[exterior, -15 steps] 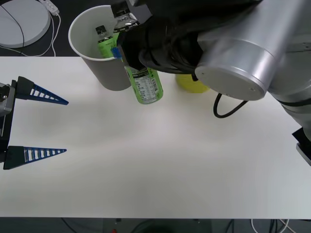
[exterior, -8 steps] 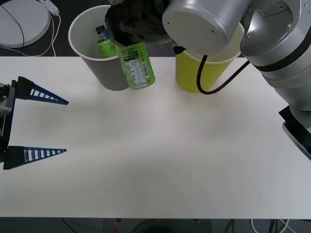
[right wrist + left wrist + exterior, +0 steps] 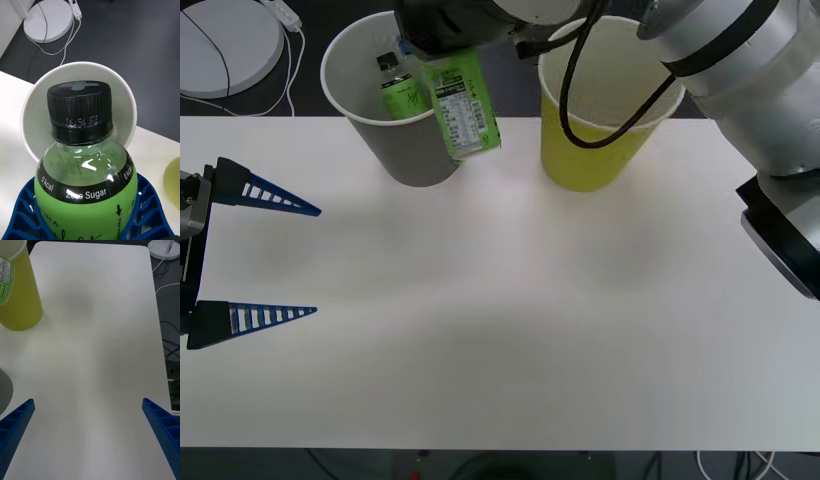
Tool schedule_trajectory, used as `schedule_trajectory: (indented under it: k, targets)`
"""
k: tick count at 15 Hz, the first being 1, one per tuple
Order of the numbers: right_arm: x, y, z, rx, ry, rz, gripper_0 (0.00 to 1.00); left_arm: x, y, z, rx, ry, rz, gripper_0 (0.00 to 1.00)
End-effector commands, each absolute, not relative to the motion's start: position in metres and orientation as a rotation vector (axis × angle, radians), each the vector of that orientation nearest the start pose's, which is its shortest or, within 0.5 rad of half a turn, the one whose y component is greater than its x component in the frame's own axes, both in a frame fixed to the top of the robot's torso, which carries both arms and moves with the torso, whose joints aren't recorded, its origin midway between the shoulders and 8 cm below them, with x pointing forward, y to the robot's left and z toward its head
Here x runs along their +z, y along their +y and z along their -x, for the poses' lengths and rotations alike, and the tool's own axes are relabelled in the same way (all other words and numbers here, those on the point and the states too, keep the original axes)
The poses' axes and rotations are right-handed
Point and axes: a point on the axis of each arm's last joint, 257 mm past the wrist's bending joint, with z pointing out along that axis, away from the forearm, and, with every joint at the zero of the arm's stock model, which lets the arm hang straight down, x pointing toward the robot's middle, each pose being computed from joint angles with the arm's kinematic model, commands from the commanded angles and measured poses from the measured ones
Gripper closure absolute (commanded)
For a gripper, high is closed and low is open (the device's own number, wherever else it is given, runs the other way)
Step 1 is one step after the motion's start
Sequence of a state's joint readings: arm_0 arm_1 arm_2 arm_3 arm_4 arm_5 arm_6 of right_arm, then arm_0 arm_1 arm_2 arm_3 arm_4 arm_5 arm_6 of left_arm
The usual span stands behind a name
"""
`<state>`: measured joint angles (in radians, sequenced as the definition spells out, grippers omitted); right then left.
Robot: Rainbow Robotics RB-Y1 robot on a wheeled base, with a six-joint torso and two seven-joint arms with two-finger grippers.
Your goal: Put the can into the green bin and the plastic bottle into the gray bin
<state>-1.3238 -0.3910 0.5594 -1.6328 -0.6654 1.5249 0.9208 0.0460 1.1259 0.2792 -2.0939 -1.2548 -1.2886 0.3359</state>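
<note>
The plastic bottle (image 3: 463,105), black-capped with a light-green label and white print panel, hangs tilted at the gray bin's (image 3: 416,160) near right rim. My right gripper (image 3: 86,187) is shut on the plastic bottle (image 3: 82,180), whose cap points over the gray bin's pale inside (image 3: 33,112). To the right of it on the white table stands the green bin (image 3: 590,150). The can is out of view. At the table's left edge my left gripper (image 3: 317,261) waits open, holding nothing.
Another green-labelled bottle (image 3: 398,92) stands inside the gray bin. A white round base with a cable (image 3: 225,45) lies on the dark floor beyond the table's far left. The left wrist view shows the green bin (image 3: 18,296) and bare tabletop (image 3: 93,352).
My right arm has carried the plastic bottle back and a little left, from in front of the bins up to the gray bin's rim, uncovering the green bin. The left arm has not moved.
</note>
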Motion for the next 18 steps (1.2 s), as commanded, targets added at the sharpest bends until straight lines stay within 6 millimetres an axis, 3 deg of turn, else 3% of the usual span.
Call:
schedule_trajectory:
  k: [1, 11, 18]
  targets:
    - [0.044, 0.062, -0.545, 0.227, 2.183, 0.511, 1.00, -0.097, 0.228, -0.338, -0.350, 1.530, -1.654, 0.00]
    - [0.057, 0.092, -0.579, 0.234, 2.188, 0.446, 1.00, -0.097, 0.228, -0.338, -0.350, 1.530, -1.654, 0.00]
    - [0.060, 0.112, -0.589, 0.199, 2.153, 0.467, 1.00, -0.097, 0.228, -0.338, -0.350, 1.530, -1.654, 0.00]
